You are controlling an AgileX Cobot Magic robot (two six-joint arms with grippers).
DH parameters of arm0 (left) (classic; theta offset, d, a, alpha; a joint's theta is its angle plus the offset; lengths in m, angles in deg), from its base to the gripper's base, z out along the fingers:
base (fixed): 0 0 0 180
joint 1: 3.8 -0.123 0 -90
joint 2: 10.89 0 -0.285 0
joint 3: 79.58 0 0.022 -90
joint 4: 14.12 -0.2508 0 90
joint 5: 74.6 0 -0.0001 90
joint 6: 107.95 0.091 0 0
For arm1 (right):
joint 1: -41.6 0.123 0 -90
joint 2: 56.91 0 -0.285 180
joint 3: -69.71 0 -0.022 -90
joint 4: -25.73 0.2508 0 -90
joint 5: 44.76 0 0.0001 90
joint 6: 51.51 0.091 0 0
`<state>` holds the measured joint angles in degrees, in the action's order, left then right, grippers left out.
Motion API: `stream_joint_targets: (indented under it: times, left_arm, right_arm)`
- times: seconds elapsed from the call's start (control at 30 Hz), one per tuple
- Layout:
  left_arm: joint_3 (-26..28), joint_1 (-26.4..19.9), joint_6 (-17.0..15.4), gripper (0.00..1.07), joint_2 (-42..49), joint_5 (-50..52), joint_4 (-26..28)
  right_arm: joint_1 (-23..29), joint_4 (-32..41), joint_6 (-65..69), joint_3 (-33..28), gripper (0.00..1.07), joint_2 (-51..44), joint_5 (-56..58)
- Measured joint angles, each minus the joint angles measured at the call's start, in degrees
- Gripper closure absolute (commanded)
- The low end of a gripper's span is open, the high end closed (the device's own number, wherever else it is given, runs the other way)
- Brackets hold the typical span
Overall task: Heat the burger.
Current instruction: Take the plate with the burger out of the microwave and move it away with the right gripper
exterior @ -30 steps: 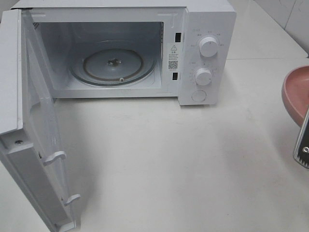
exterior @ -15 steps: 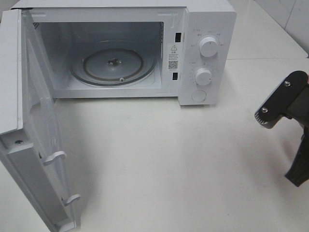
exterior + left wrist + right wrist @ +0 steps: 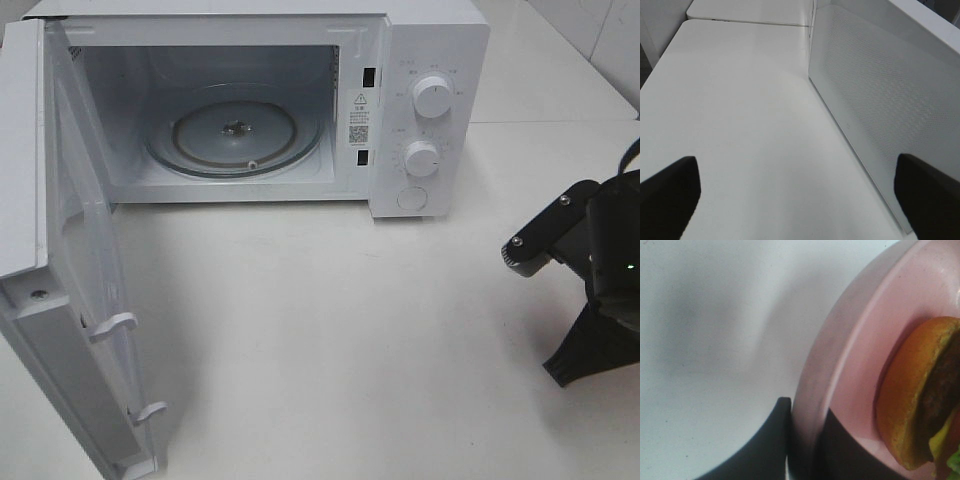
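Right gripper [image 3: 802, 440] pinches pink plate [image 3: 850, 355] rim; burger [image 3: 917, 400] sits on plate just beyond fingertips. Open microwave [image 3: 235, 130] lies well off toward left arm; left gripper [image 3: 790, 195] wide open, empty

The right arm [image 3: 590, 270] is all matte black, with silver screws, a tiny green light and a black cable.

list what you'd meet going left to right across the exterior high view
swung-open white microwave door → round clear glass turntable inside the oven → white round control knobs on the panel → black right arm at the view's right edge
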<state>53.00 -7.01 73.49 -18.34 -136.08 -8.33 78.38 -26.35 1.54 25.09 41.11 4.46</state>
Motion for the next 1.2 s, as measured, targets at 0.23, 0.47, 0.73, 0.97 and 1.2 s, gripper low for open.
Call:
stream_joint_targets:
  times: [0.23,0.47,0.73,0.97,1.2]
  left_arm:
    - [0.0,0.0,0.0,0.09,0.0,0.0,0.0]
    - [0.0,0.0,0.0,0.09,0.0,0.0,0.0]
    - [0.0,0.0,0.0,0.09,0.0,0.0,0.0]
    - [0.0,0.0,0.0,0.09,0.0,0.0,0.0]
    - [0.0,0.0,0.0,0.09,0.0,0.0,0.0]
  right_arm:
    - [-4.8,-0.7,4.4,0.1,1.03,6.1,-4.5]
    - [-7.5,-2.4,7.9,0.1,1.01,10.2,-6.0]
    - [-8.5,-3.4,8.9,0.1,0.92,12.9,-7.5]
    - [-8.5,-4.5,8.9,0.1,0.77,12.9,-6.5]
    - [-8.5,-3.2,8.3,0.1,0.69,12.7,-6.4]
